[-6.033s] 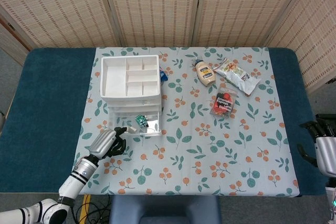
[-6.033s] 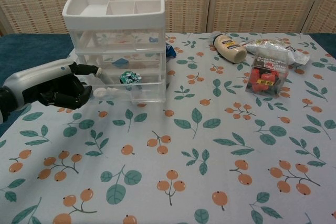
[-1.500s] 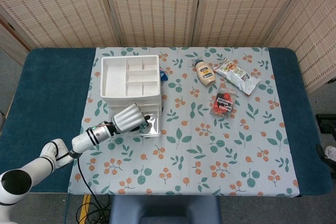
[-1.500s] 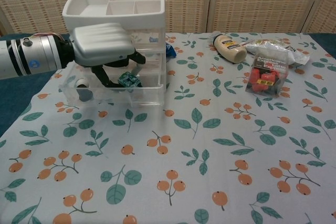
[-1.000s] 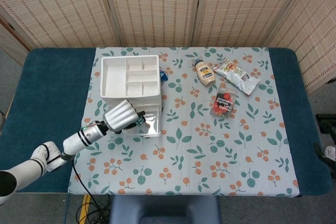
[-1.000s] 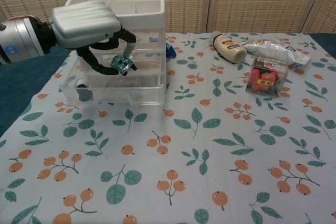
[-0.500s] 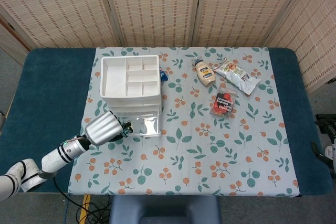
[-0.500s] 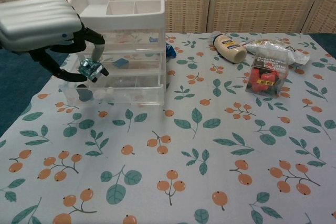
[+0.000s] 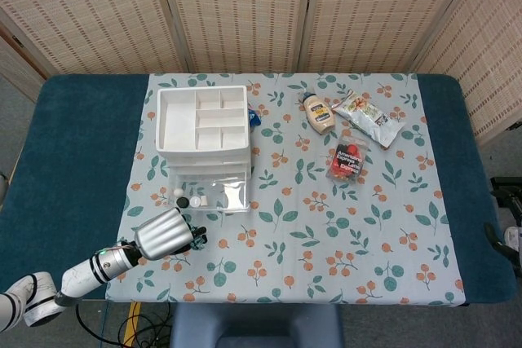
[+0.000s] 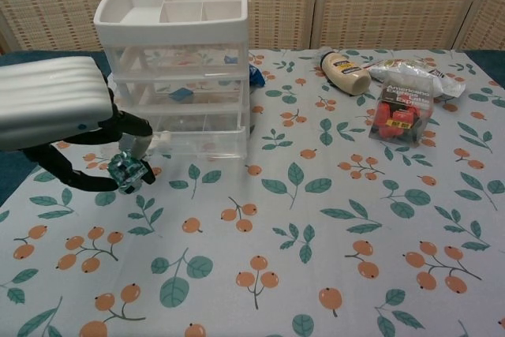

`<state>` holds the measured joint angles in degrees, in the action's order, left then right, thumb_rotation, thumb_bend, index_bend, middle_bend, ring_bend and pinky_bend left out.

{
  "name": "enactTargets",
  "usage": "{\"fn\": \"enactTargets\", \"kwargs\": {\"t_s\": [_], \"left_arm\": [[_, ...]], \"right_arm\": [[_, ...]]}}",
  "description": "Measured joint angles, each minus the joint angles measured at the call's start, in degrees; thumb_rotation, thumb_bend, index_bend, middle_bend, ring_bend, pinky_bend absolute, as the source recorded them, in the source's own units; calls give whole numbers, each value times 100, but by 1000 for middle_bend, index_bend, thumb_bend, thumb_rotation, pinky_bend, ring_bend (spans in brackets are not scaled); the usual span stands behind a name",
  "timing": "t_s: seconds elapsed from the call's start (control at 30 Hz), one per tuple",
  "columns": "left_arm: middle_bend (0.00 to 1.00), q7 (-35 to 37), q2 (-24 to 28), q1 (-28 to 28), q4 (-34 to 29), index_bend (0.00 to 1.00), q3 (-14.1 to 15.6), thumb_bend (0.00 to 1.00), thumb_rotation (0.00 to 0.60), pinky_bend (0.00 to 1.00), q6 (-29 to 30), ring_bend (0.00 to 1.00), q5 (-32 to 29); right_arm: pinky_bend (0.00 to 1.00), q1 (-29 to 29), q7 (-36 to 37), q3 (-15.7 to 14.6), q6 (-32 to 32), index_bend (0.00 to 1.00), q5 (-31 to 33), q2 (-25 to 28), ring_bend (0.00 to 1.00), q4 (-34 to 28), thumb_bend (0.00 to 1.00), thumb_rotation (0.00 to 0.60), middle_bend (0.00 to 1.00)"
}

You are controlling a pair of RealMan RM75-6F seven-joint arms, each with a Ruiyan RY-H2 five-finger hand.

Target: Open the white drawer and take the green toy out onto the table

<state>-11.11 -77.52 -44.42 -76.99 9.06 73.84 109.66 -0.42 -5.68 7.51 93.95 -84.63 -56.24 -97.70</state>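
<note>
The white drawer unit stands at the back left of the patterned cloth, its clear bottom drawer pulled out. My left hand hovers in front of the drawer and pinches the small green toy between thumb and fingers, well above the cloth. Only a sliver of my right hand shows at the right edge of the head view, and its fingers cannot be made out.
A mayonnaise bottle, a snack packet and a red package lie at the back right. Small caps sit in the open drawer. A blue object lies beside the unit.
My left hand lifted the green toy out of the open drawer and carried it left and toward the table's front edge, holding it well above the cloth.
</note>
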Motion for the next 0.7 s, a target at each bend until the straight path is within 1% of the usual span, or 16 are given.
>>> {"fn": "enactTargets", "kwargs": {"t_s": [0.27, 0.33, 0.4, 0.5, 0.57, 0.7], "left_arm": [[946, 253, -554, -20, 651, 476, -49, 226, 600, 1000, -335, 1000, -68], [946, 328, -701, -12, 843, 443, -54, 226, 600, 1000, -393, 1000, -93], [945, 418, -820, 17, 961, 384, -73, 226, 600, 1000, -408, 1000, -137], [945, 481, -873, 55, 1023, 336, -106, 226, 600, 1000, -338, 1000, -158], [945, 529, -876, 77, 1026, 334, -119, 226, 600, 1000, -259, 1000, -155], [943, 701, -826, 164, 954, 334, -182, 226, 600, 1000, 92, 1000, -151]], "right_arm": [[297, -34, 37, -14, 22, 277, 7, -1, 198, 29, 328, 600, 293], [297, -42, 42, -15, 23, 277, 15, -4, 198, 36, 328, 600, 293], [297, -47, 45, -12, 36, 277, 18, -4, 198, 36, 329, 600, 293], [297, -54, 43, -5, 60, 277, 6, -3, 198, 33, 329, 600, 293], [297, -57, 38, -4, 64, 277, 1, -1, 198, 31, 328, 600, 296], [297, -61, 37, -4, 68, 277, -6, 11, 198, 25, 328, 600, 299]]}}
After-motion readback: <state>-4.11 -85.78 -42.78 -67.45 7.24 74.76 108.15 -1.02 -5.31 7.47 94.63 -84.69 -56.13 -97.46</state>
